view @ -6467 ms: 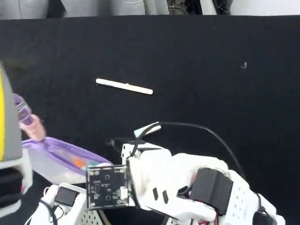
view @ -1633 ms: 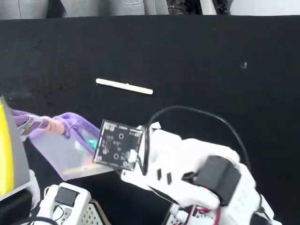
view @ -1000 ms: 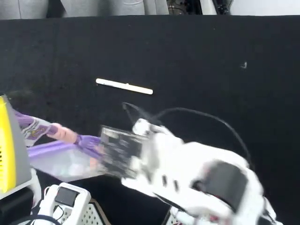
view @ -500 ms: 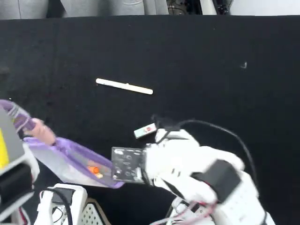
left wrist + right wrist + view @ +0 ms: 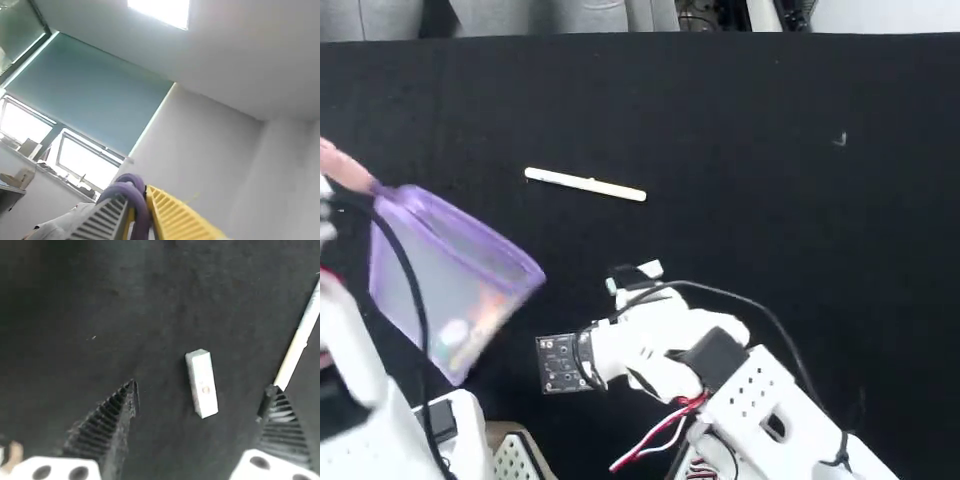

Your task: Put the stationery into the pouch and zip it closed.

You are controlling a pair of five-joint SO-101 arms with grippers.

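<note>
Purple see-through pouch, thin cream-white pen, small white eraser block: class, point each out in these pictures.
purple see-through pouch (image 5: 460,280), high view, middle of its clear side
thin cream-white pen (image 5: 585,185), high view, middle of its shaft
small white eraser block (image 5: 201,384), right wrist view, centre of its top face

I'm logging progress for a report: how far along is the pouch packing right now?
Done: a few small coloured items sit inside the pouch, which hangs from the left pincer, shut on its purple edge. In hand: the right pincer is open above the white eraser. Left: eraser and white pen lie on the table outside the pouch, then zipping; the zip's state I cannot tell.
</note>
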